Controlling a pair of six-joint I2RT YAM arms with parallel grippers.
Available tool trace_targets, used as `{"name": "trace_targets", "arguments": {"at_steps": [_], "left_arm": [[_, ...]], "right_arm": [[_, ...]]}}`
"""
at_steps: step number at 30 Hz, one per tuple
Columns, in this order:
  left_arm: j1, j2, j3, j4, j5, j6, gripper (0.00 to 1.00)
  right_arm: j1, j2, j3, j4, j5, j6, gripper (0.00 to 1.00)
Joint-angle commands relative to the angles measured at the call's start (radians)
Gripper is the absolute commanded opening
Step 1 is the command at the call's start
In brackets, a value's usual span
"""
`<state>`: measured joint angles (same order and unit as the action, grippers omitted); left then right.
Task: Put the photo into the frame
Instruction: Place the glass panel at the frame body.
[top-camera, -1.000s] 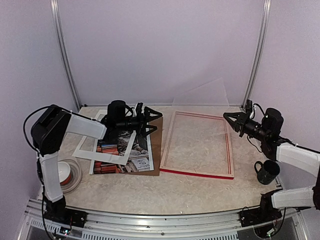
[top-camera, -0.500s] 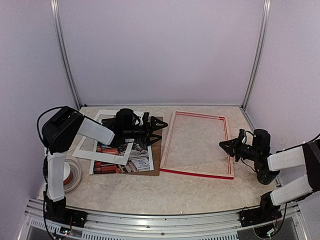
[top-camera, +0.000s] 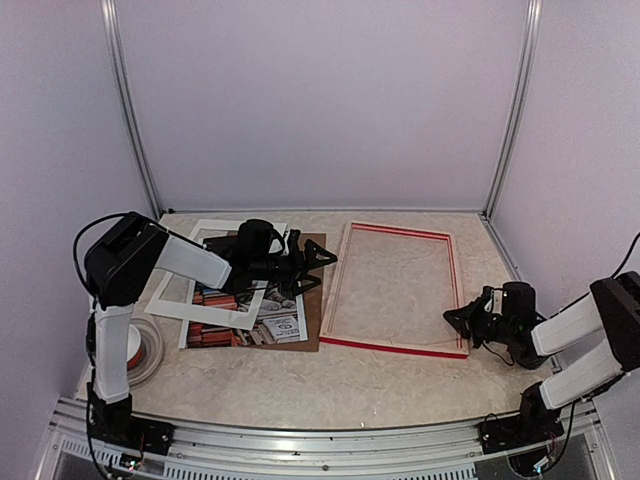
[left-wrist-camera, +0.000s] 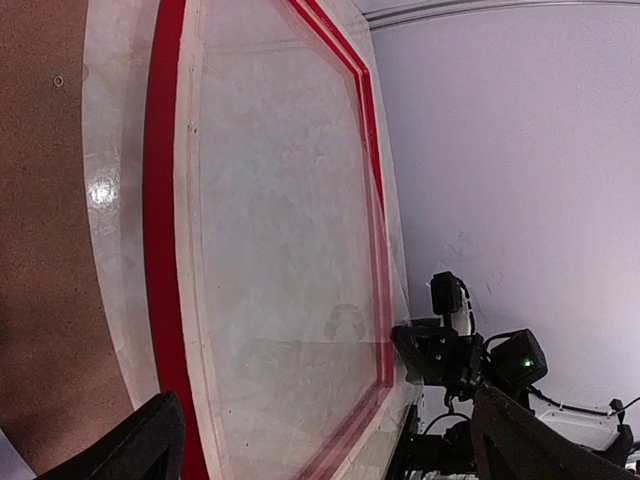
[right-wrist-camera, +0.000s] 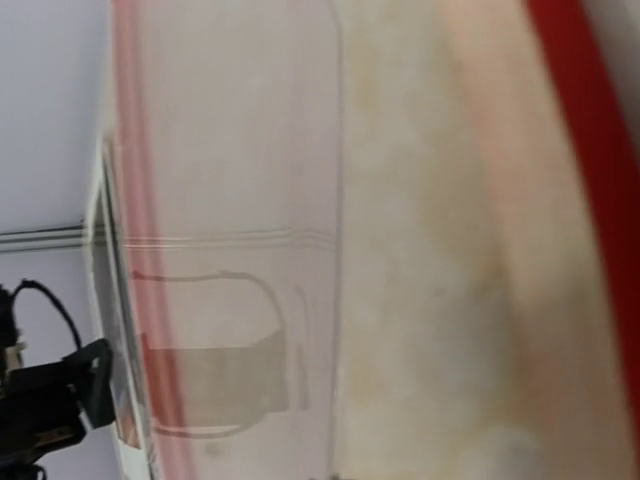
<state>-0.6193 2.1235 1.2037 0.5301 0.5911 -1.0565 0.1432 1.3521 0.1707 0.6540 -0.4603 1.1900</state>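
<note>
The photo (top-camera: 277, 318) lies flat at the left, partly covered by a white mat; cat and books show through the opening. The frame (top-camera: 392, 346), red-fronted, lies flat in the middle with a clear pane (top-camera: 395, 280) inside it. My left gripper (top-camera: 318, 262) hovers open over the brown board, just left of the frame; in its wrist view the frame's left rail (left-wrist-camera: 165, 200) runs between the fingertips (left-wrist-camera: 155, 440). My right gripper (top-camera: 455, 320) sits low at the frame's right rail near the front corner, shut. Its wrist view shows mostly blurred pane (right-wrist-camera: 230, 200) and red rail (right-wrist-camera: 590, 150).
A white cut-out mat (top-camera: 172, 292) lies on the photo. The brown backing board (top-camera: 312, 315) lies under both, touching the frame's left side. A round clear dish with a red and white roll (top-camera: 140, 350) sits front left. Walls and metal posts close the back.
The clear pane, tilted up at the back a second ago, now lies flat in the frame. My right gripper came down and forward to the frame's front right corner. The left gripper moved down a little.
</note>
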Motion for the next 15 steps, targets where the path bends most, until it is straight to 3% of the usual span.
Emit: {"name": "trace_targets", "arguments": {"at_steps": [1,8,15], "left_arm": [[-0.013,0.006,0.03,-0.022,-0.011,0.033,0.99],[-0.013,-0.005,0.024,-0.032,-0.01,0.043,0.99],[-0.014,-0.004,0.026,-0.025,-0.006,0.038,0.99]], "right_arm": [[-0.007,0.105,-0.007,0.148,-0.013,-0.013,0.0],[-0.007,0.219,0.013,0.232,-0.05,-0.027,0.0],[-0.006,0.135,0.017,0.189,-0.04,-0.066,0.0]]}}
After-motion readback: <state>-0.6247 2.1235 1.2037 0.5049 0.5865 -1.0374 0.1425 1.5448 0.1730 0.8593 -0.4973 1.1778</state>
